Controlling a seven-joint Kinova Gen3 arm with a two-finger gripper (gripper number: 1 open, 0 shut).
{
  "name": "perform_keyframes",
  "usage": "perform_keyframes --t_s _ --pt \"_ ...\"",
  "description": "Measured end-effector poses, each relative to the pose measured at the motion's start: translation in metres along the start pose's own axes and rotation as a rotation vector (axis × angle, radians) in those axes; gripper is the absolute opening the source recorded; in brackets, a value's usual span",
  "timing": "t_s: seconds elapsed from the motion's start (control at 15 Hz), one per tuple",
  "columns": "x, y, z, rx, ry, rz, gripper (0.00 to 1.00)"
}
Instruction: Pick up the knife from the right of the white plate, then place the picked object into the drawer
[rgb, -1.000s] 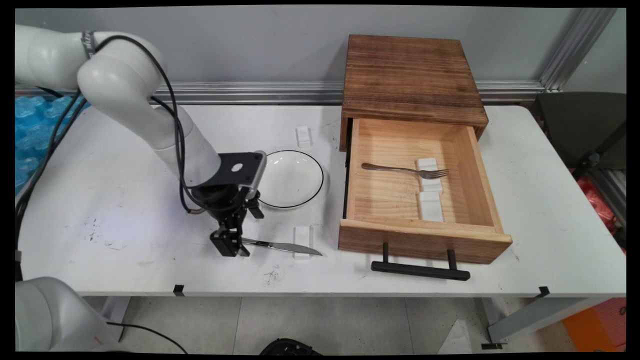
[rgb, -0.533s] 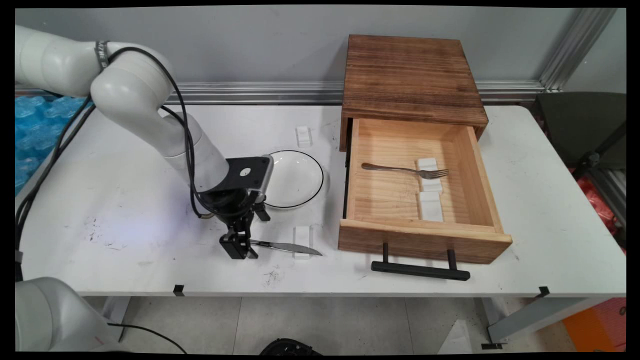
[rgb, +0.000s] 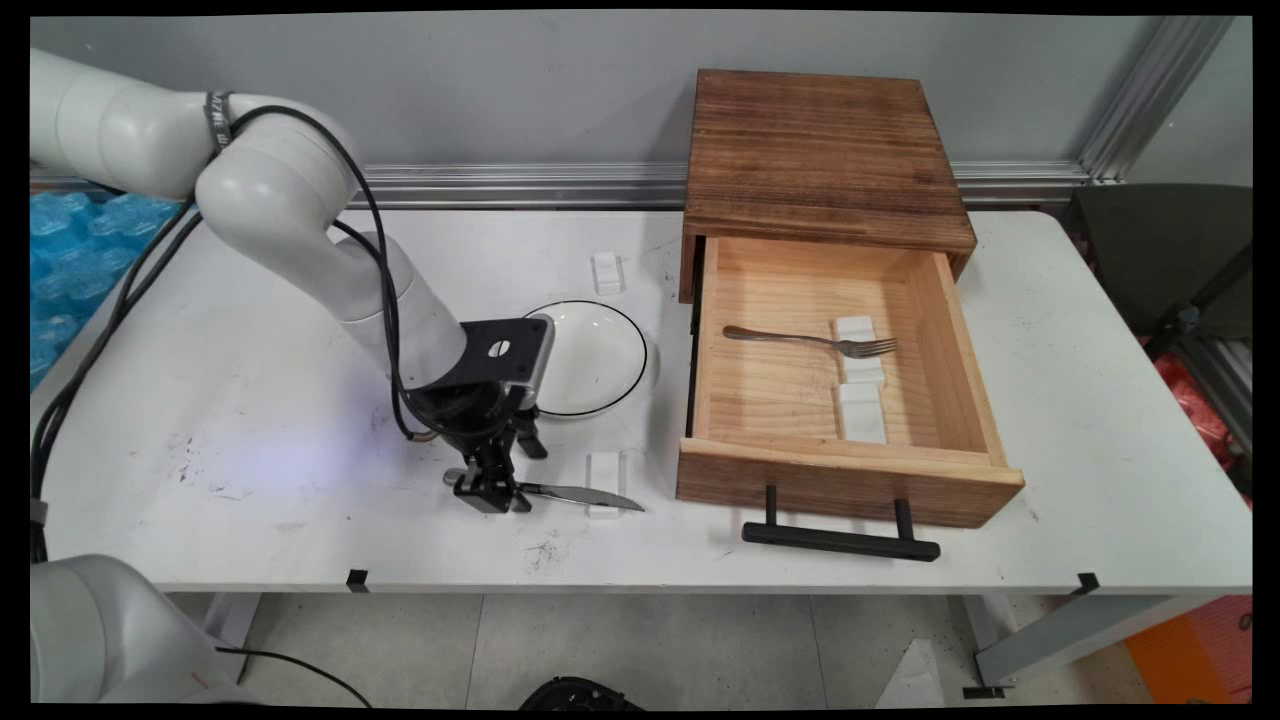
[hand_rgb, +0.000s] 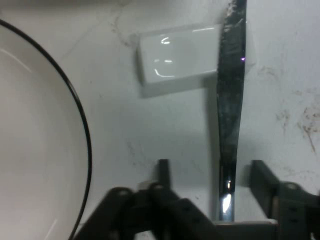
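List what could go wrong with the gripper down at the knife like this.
1. The knife lies nearer one finger of the open gripper, so closing may push it sideways.
2. Its blade sits on the white rest; a nudge could slide it off.
3. The plate is close beside the fingers and might get bumped.

Prob. a robotics lab: bare white table (rgb: 1080, 400), aluminium framing (rgb: 1150, 90) behind.

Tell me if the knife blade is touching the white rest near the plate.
Touching. In the hand view the knife blade lies across one end of the white rest; the main view shows the blade propped on it.
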Motion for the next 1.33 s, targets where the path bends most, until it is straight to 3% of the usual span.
perform_keyframes --t_s 0.93,1.33 --pt "0.003 0.0 -0.006 -0.025 -0.001 -0.003 0.0" --pt "0.003 0.001 -0.044 -0.04 -0.037 -0.011 0.0"
